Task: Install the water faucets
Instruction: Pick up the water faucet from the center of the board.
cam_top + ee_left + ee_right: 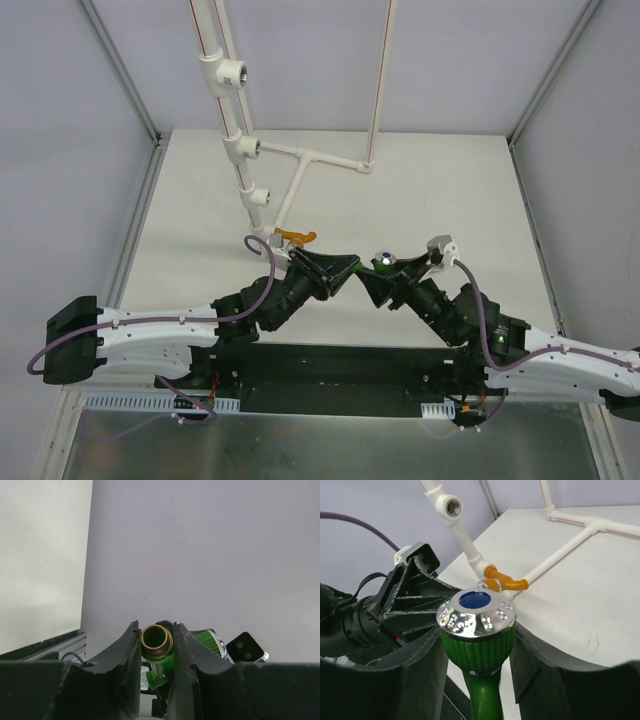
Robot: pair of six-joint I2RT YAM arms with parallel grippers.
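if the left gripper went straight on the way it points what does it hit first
Probably the right gripper, facing it tip to tip; the green faucet the left gripper holds is between them. Depth unclear.

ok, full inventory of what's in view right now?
green faucet: 1, green with a silver cap and brass thread, held up between the two claws
orange faucet: 1, orange, on the bottom fitting of the pipe run
white pipe run: 1, white, from the back wall down onto the table
tee fittings: 3 with open metal threaded holes, white, up the pipe above the orange faucet
table: 1, off-white, under everything
left claw: 1, black, shut on the green faucet's brass threaded end
right claw: 1, black, fingers either side of the green faucet's ribbed knob; grip unclear
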